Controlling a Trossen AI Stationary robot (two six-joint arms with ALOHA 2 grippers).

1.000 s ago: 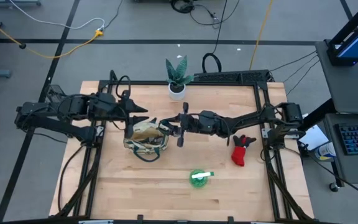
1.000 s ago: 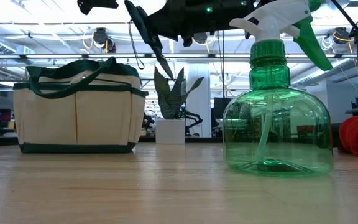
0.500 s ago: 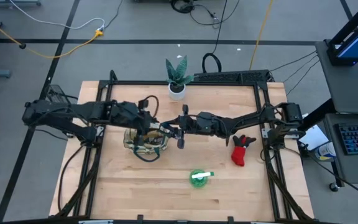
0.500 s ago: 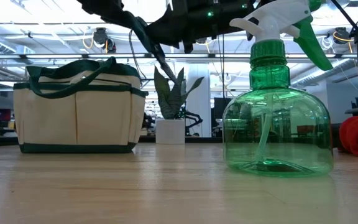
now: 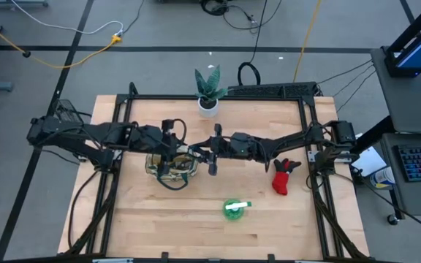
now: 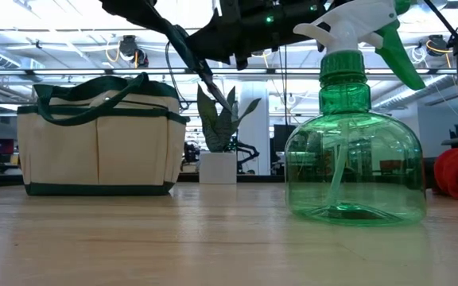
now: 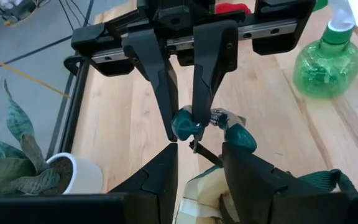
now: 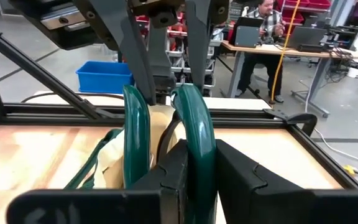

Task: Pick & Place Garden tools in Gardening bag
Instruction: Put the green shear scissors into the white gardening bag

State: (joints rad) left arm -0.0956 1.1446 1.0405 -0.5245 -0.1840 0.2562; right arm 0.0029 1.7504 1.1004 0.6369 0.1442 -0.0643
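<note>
Overhead, curved teal-handled shears (image 8: 191,137), canvas bag (image 5: 168,165)

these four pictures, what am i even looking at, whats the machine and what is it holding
It is a robot with two dark arms at a wooden table, seen at one moment from four cameras. One camera looks straight down, one sits at table height, and one rides on each arm's wrist.

On the table are a cream gardening bag, a potted plant, a green spray bottle and a red-black glove.

The right gripper is closed on a pair of pruning shears with teal handles, holding them in the air beside the bag. The left gripper hovers over the bag's opening with its fingers apart, facing the shears, holding nothing.
</note>
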